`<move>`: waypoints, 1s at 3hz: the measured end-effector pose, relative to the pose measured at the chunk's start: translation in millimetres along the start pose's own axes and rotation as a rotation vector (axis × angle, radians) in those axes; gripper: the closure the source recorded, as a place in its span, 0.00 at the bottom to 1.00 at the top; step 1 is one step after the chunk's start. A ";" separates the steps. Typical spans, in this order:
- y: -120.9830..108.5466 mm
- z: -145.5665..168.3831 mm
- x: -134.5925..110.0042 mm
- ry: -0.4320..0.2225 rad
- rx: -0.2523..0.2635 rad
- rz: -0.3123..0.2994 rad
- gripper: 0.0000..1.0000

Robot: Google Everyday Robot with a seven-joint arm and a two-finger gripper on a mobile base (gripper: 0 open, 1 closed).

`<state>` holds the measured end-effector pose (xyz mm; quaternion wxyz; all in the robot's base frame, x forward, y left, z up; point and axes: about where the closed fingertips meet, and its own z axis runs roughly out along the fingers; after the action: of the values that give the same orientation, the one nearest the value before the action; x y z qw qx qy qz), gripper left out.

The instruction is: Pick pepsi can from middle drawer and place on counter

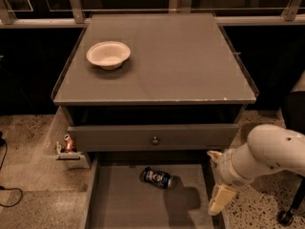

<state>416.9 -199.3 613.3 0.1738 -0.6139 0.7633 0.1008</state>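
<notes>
One pulled-out tray, the middle drawer (pixel 119 206), is sitting nearest the camera, showing a flat matte grey floor and low side walls. The pepsi can (pixel 157 177) is lying on its side on that floor, towards the back and about midway across, its round body dark blue with a red-and-white logo.

The gripper (pixel 214 181) is hanging over the drawer's right wall, to the right of the can and apart from it. Its two pale cream fingers (pixel 220 200) are standing spread, pinching nothing. A smooth, rounded white arm (pixel 269 151) is reaching in from the right edge.

Just behind, a flat grey drawer front (pixel 109 138) is carrying a small round knob (pixel 155 140). At the cabinet's left side, a small reddish can (pixel 69 143) is standing upright in a little holder above speckled flooring (pixel 24 142).

Farther back, the counter (pixel 190 66) is spreading wide and square, matte grey, with a pale chipped front edge. A shallow, round cream bowl (pixel 108 55) is resting on its left part. Slanted metal rails (pixel 76 1) are crossing dark glass beyond.
</notes>
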 end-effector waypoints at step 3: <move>-18.6 62.8 -3.7 -0.146 0.035 0.023 0.00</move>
<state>444.6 -177.1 558.2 0.2387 -0.5928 0.7574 0.1341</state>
